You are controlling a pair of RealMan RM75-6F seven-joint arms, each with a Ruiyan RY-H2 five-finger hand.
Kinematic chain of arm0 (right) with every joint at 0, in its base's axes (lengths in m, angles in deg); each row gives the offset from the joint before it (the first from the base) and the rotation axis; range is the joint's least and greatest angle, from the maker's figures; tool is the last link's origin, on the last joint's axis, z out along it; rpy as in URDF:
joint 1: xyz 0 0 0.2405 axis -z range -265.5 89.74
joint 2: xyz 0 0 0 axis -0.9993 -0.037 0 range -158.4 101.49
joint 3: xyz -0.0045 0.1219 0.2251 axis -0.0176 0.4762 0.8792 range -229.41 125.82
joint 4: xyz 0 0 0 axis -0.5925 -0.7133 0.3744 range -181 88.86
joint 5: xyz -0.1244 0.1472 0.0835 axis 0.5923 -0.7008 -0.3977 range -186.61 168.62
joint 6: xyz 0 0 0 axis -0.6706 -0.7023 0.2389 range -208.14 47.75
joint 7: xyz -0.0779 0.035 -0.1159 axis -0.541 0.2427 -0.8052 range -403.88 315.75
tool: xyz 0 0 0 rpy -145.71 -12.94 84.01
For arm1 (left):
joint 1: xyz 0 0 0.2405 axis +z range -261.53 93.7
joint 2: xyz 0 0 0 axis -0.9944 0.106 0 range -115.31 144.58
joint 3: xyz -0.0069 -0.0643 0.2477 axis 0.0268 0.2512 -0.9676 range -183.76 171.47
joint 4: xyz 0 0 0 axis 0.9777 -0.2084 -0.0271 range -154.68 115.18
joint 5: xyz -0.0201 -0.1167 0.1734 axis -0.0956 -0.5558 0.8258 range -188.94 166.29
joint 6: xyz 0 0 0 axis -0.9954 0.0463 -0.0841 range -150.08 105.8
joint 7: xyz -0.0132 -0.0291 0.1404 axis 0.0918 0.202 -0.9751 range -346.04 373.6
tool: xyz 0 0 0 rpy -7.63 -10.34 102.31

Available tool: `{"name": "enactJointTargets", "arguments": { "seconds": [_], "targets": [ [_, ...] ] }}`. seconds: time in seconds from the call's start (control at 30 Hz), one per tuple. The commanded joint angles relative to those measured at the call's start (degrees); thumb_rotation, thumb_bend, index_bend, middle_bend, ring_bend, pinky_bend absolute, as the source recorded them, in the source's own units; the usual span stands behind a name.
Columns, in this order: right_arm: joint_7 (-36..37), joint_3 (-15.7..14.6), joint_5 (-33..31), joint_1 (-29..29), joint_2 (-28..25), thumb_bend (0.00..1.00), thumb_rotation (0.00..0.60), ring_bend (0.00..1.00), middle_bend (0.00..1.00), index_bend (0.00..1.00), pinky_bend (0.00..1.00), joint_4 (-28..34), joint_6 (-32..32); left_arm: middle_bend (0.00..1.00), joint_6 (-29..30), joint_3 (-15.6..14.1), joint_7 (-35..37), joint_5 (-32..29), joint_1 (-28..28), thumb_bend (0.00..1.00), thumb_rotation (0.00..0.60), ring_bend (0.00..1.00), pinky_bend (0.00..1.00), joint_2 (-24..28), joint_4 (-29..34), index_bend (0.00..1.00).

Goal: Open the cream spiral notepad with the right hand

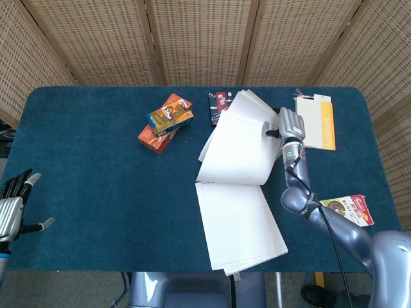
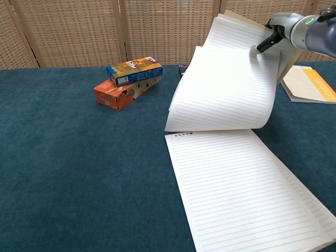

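Observation:
The cream spiral notepad (image 1: 241,224) lies open in the middle of the blue table, one lined page (image 2: 241,189) flat toward the front edge. A sheaf of its pages (image 1: 237,144) curves up and back from the binding, also plain in the chest view (image 2: 226,84). My right hand (image 1: 290,125) grips the top right edge of that raised sheaf, thumb on the lined side and fingers behind it (image 2: 281,29). My left hand (image 1: 11,208) hangs off the table's near left edge, fingers apart and holding nothing.
Stacked orange and blue boxes (image 1: 165,122) lie at the back left of the notepad (image 2: 128,81). A dark booklet (image 1: 220,106) peeks from behind the raised pages. A white and orange booklet (image 1: 314,123) sits far right. A snack packet (image 1: 347,212) lies near my right forearm.

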Motion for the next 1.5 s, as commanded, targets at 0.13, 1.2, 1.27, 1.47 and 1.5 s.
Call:
{"name": "enactJointTargets", "arguments": {
  "seconds": [0.13,1.2,1.27,1.47,1.5],
  "targets": [
    [1.5,1.04,-1.53,-7.0,7.72,0.75,0.6,0.51,0.65,0.69,0.33,-18.55,9.12,0.0,-1.8,1.16,-2.93,-3.33,-1.48,0.0,0.6,0.0,0.0,-1.24,-0.28,0.0],
    [26.75,6.42,14.29,-18.12,15.07,0.0,0.6,0.0,0.0,0.0,0.0,-40.83,7.1,0.0,-3.12,2.01,-4.78,-7.67,-2.95,0.0,0.6,0.0,0.0,-2.32,-1.27,0.0],
    [27.97,6.3,15.31,-17.53,14.28,0.0,0.6,0.0,0.0,0.0,0.0,-39.47,6.36,0.0,-2.89,1.88,-4.8,-7.4,-2.87,0.0,0.6,0.0,0.0,-2.33,-1.16,0.0],
    [33.63,2.24,23.08,-11.44,9.35,0.0,0.6,0.0,0.0,0.0,0.0,-28.11,0.73,0.0,-1.96,1.41,-4.2,-5.89,-2.47,0.0,0.6,0.0,0.0,-2.15,-0.99,0.0],
    [34.25,0.87,25.14,-9.6,7.96,0.0,0.6,0.0,0.0,0.0,0.0,-25.11,-1.09,0.0,-1.74,1.36,-4.04,-5.62,-2.37,0.0,0.6,0.0,0.0,-2.12,-1.02,0.0]
  ]
}}
